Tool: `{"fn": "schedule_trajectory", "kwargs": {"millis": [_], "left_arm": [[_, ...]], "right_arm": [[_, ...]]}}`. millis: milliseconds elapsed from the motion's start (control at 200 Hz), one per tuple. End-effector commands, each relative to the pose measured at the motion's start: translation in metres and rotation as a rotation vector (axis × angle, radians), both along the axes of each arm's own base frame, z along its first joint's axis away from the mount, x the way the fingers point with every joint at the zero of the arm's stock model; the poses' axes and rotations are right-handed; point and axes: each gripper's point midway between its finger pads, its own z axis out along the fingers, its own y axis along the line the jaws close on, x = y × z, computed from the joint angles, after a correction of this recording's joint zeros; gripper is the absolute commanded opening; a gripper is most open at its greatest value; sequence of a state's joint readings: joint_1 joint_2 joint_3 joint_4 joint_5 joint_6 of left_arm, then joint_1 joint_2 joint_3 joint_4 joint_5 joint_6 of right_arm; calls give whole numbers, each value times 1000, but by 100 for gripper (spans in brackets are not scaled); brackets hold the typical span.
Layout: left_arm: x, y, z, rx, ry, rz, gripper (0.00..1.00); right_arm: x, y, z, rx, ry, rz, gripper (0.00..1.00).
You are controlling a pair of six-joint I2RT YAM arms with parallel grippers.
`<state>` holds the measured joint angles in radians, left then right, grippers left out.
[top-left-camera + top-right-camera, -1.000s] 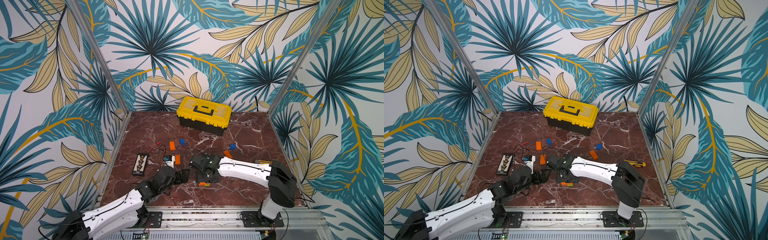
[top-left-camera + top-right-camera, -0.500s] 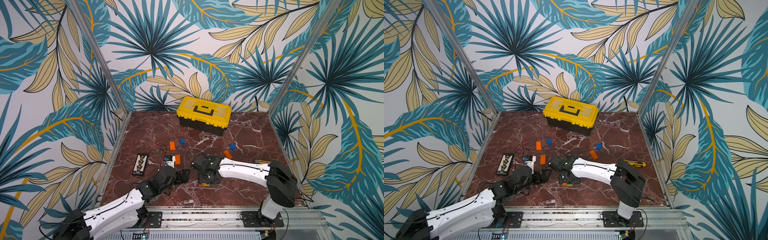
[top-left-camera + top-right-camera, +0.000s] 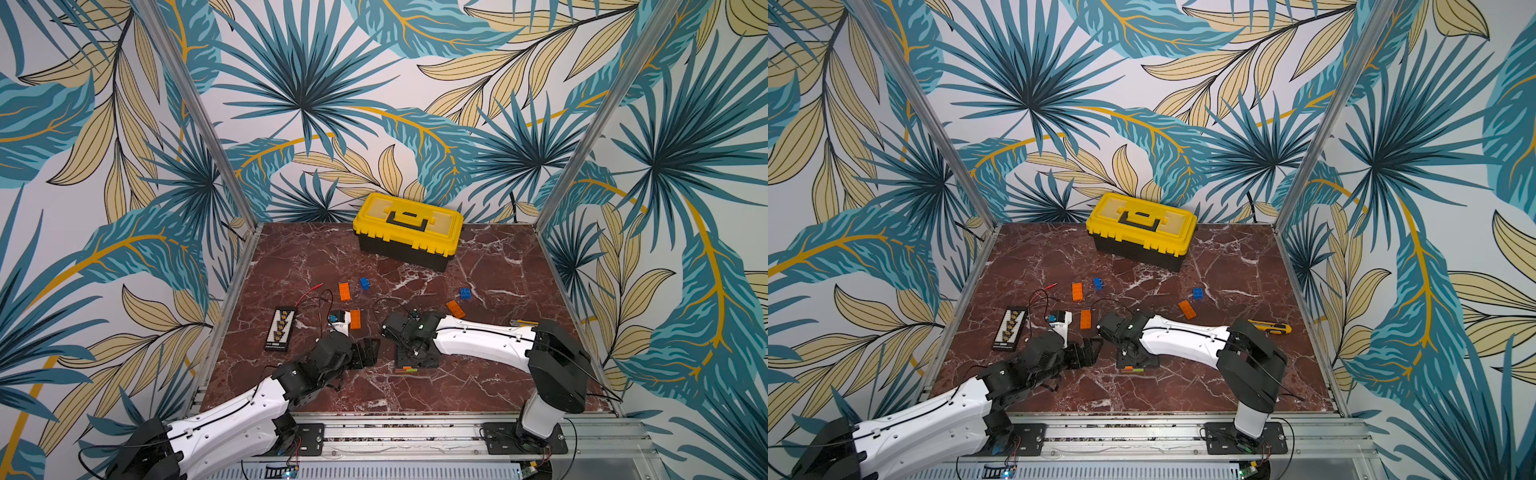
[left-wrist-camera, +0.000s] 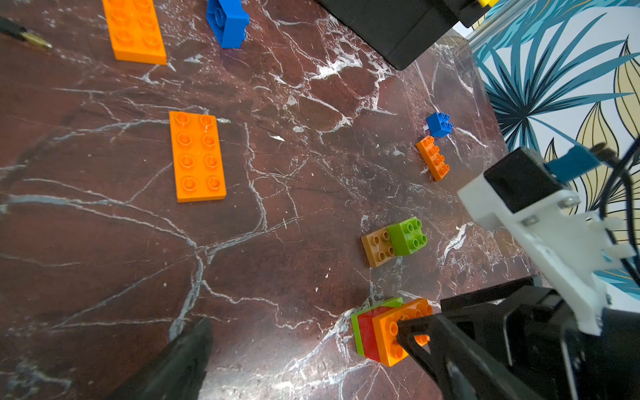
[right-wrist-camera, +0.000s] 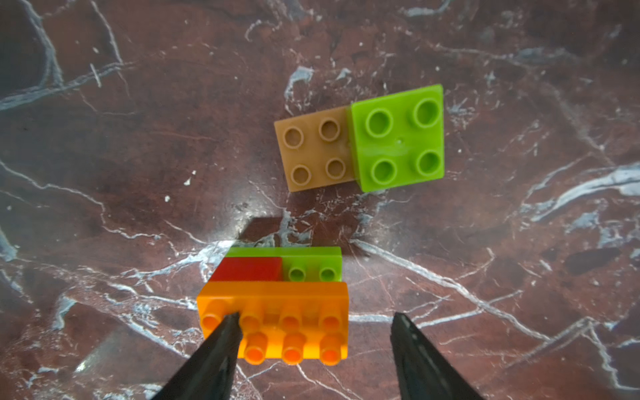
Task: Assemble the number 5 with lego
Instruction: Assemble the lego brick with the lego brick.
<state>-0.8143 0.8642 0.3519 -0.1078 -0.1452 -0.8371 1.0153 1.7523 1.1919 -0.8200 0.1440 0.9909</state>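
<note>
A small stack [image 5: 277, 294] stands on the marble: lime plate, red brick, orange lego oblong on top. My right gripper [image 5: 316, 317] hangs over it, open; one fingertip [image 5: 225, 332] overlaps the orange studs, the other stands clear of the brick's end. Beyond lies a tan plate [image 5: 313, 149] touching a lime brick [image 5: 398, 136]. In both top views the right gripper [image 3: 415, 353] hides these two. My left gripper [image 3: 368, 351] rests wide open just left of the stack [image 4: 381, 329], holding nothing. Loose orange [image 3: 344, 291] [image 3: 355, 319] [image 3: 455, 308] and blue [image 3: 365, 283] [image 3: 465, 293] bricks lie further back.
A yellow-and-black toolbox [image 3: 407, 228] stands at the back. A utility knife [image 3: 1268, 327] lies at the right behind my right arm. At the left are a black connector strip [image 3: 280, 328], thin cables [image 3: 320, 291] and a small white device [image 3: 340, 320].
My right gripper has shifted slightly toward the table's front over the stack and its jaws have narrowed a little. The left arm has not moved.
</note>
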Motion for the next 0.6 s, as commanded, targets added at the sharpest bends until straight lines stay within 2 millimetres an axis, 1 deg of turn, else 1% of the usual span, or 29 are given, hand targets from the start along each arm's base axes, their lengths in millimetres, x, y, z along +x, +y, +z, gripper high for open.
{"fn": "schedule_trajectory", "kwargs": {"millis": [0, 155, 365, 596], "left_arm": [[5, -1, 6, -5, -18, 7, 100], [7, 2, 5, 20, -10, 22, 100], [11, 1, 3, 27, 3, 42, 100], [12, 4, 7, 34, -4, 56, 100]], "right_arm": [[-17, -28, -33, -124, 78, 1, 71], [-18, -29, -33, -131, 77, 15, 71], [-19, -38, -35, -161, 75, 19, 71], [-18, -34, -34, -153, 80, 27, 71]]}}
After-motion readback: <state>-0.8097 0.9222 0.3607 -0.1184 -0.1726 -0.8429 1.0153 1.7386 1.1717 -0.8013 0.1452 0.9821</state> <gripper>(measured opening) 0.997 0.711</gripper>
